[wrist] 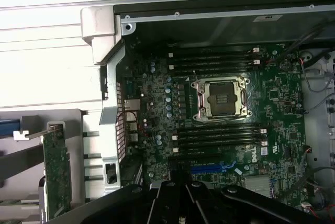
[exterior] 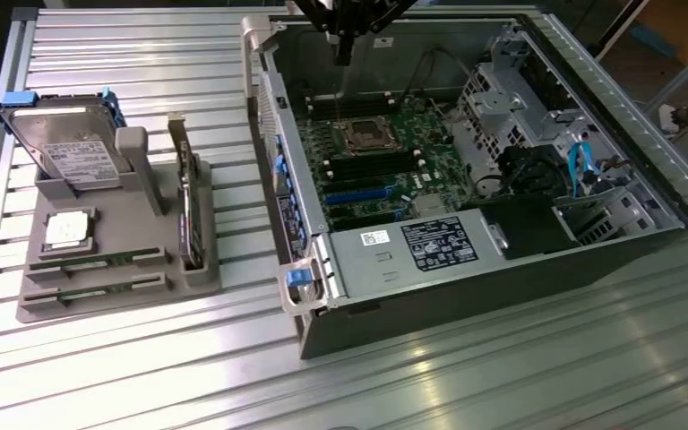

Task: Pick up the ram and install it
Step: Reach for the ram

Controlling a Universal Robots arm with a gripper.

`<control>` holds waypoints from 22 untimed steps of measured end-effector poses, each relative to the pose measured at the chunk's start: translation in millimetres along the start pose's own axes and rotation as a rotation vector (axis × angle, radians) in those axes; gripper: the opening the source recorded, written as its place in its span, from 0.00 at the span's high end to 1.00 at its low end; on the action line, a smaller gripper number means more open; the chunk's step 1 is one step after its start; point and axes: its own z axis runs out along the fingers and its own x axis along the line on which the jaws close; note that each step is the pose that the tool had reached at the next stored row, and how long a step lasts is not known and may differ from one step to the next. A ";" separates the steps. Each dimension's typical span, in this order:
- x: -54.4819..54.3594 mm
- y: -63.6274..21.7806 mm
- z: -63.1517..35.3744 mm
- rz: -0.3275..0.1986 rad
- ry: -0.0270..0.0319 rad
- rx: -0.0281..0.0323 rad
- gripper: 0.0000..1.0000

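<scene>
1. The slatted metal bench (exterior: 440,376) spreads across the whole scene and carries everything.
2. Towards the exterior view's right lies the open computer case (exterior: 464,300), on its side, insides facing up.
3. In it is the green motherboard (exterior: 380,161), with the processor socket (exterior: 360,134) in its middle and dark memory slots (wrist: 220,135) on both sides of the socket.
4. Over on the exterior view's left sits a gray holder (exterior: 141,296), well apart from the case.
5. At the holder's far end a hard drive (exterior: 75,148) stands tilted in a blue-edged frame.
6. Along the holder's right side an expansion card (exterior: 186,206) stands upright on its edge.
7. And there's the end effector (exterior: 343,49), hanging above the far part of the case. It is clenched, fingers pressed together, gripping nothing.
8. The ram (exterior: 96,262), a thin green stick, lies flat in a slot at the holder's near end, far from the end effector.
9. A second green stick (exterior: 93,288) lies in the next slot, just nearer.
10. A square silver processor chip (exterior: 67,229) rests flat between the hard drive and the ram.
</scene>
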 end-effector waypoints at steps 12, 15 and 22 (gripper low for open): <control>22.7 -1.7 -0.7 0.000 0.0000 0.0000 0.89; 31.2 -2.3 -0.8 0.000 0.0000 -0.0001 0.89; 51.1 -3.9 -1.4 0.000 0.0000 0.0000 0.89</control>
